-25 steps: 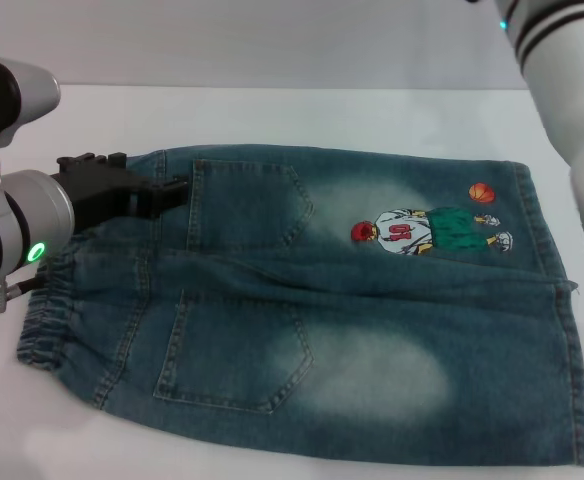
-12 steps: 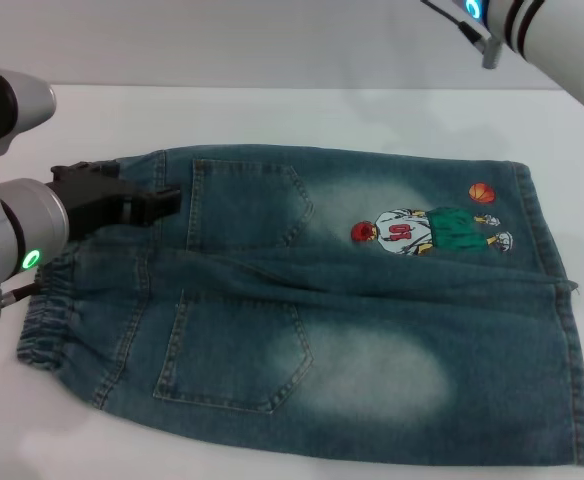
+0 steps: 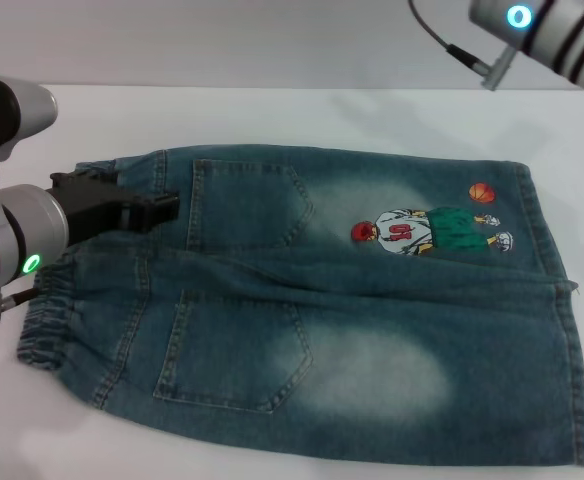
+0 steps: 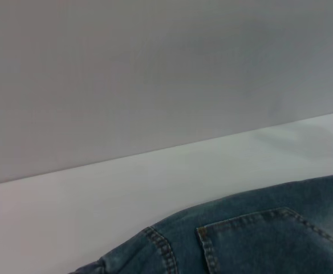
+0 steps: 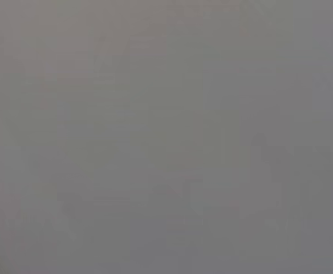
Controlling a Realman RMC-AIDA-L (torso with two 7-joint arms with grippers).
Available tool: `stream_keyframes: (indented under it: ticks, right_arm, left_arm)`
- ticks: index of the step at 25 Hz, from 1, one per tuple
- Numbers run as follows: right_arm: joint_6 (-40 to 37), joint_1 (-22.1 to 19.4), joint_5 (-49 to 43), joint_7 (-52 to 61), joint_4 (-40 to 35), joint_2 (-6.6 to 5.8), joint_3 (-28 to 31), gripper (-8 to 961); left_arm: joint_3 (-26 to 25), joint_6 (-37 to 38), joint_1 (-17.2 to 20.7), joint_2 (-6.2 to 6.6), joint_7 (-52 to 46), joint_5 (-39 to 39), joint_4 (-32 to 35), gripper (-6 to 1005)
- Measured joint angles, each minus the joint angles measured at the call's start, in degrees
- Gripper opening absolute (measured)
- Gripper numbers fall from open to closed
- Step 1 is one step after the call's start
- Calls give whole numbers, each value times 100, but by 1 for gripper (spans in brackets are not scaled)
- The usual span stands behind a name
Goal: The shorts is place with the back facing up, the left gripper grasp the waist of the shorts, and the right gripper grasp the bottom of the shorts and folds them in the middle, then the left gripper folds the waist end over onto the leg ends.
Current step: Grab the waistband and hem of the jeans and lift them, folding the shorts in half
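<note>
head view has the shorts [image 3: 332, 310] spread flat on a white table [image 3: 302, 115], back side up, with two patch pockets showing. the ruffled elastic waist lies toward the robot's left and the leg ends [image 3: 562, 330] toward its right. a cartoon basketball player [image 3: 427, 232] and an orange ball [image 3: 482, 192] are printed on the farther leg, close to its hem. the left gripper [image 3: 157, 208], a black claw on a thick silver arm with a green light, sits over the far corner of the waist, its tip reaching the edge of the far pocket; whether its fingers are spread or pinched on the denim i cannot tell. left wrist view shows only the denim edge with a pocket corner, the table and a grey wall. of the right arm [image 3: 547, 25], only a silver segment with a blue light and a thin cable shows, above the table's far right; its gripper is out of sight, and the right wrist view is plain grey
</note>
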Motion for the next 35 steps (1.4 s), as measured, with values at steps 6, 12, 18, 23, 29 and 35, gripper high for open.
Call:
stream_keyframes:
  ticks: [6,12,18,23,29,35]
  right_arm:
    - [-1962,-24,-170,156,596,-21,557,686]
    - [-3492,13,-602,229,951,-45,1105,686]
    - [-4466,17,-872,-266,1014,-21,1342,686]
    - [-4404,-9,-1209,-1094,944,113,1562,687]
    - [-4120,-253,-1200,-3374,861,591,1701,687]
    - [-3936,-379,435,-6478,1386,696,985,521]
  left_arm:
    - [-6,-4,-3,0,0,0,0,773]
    - [-8,-23,-4,0,-1,-2,0,773]
    - [-9,-27,-4,0,-1,-3,13,773]
    - [-9,-27,-10,-6,-1,-10,40,773]
    - [-9,-36,-14,-9,-1,-17,64,773]
    - [-6,-41,-38,-9,-1,-17,85,773]
